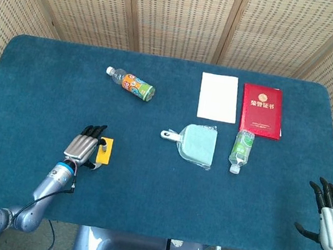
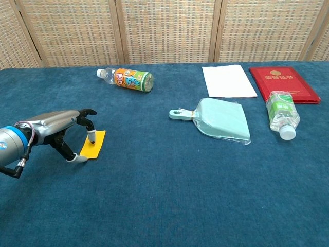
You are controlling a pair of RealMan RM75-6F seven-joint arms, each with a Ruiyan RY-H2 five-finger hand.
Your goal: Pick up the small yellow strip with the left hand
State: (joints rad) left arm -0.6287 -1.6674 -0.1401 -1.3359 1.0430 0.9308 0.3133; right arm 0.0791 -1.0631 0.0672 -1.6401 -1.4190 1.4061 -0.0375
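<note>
The small yellow strip (image 1: pixel 105 153) (image 2: pixel 94 143) lies flat on the blue table at the front left. My left hand (image 1: pixel 84 146) (image 2: pixel 57 127) arches over its left side, palm down. One fingertip (image 2: pixel 91 135) touches the strip's far part and the thumb tip (image 2: pixel 80 159) sits at its near corner. The strip is not lifted. My right hand (image 1: pixel 331 218) hangs off the table's front right corner with fingers spread, holding nothing; the chest view does not show it.
An orange-labelled bottle (image 1: pixel 132 84) lies at the back left. A mint dustpan (image 1: pixel 195 143), a green-labelled bottle (image 1: pixel 240 149), a white sheet (image 1: pixel 218 97) and a red booklet (image 1: pixel 261 109) occupy the middle and back right. Wicker screens stand behind the table.
</note>
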